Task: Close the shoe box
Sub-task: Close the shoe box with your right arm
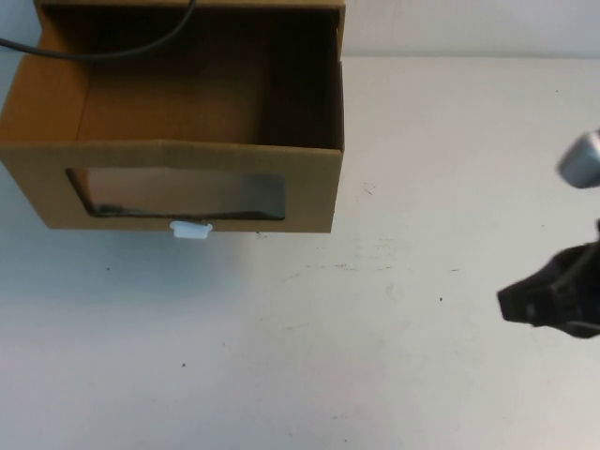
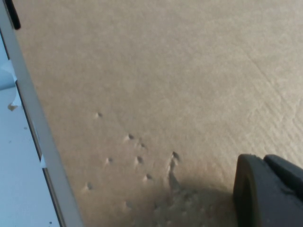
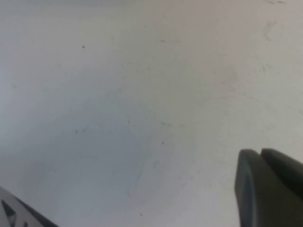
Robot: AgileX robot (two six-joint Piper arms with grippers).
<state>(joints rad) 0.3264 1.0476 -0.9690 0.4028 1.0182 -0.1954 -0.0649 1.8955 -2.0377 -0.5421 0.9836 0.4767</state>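
Brown cardboard drawer stands pulled out; the closing has yet to be done.

Nearest, the right pincer (image 1: pixel 548 295) hangs over bare white bench (image 1: pixel 375 356) at the right edge, well apart from the box; whether its fingers are apart or together I cannot tell. Farther back, at upper left, sits the shoe box (image 1: pixel 187 141): its windowed front and small white pull tab (image 1: pixel 190 230) face the camera, and the open, seemingly empty drawer shows behind. A dark cable (image 1: pixel 103 49) crosses the far end. The left pincer (image 2: pixel 267 191) shows only in its wrist view, close over plain cardboard; its state I cannot tell. Judged so, pushing the front in remains.
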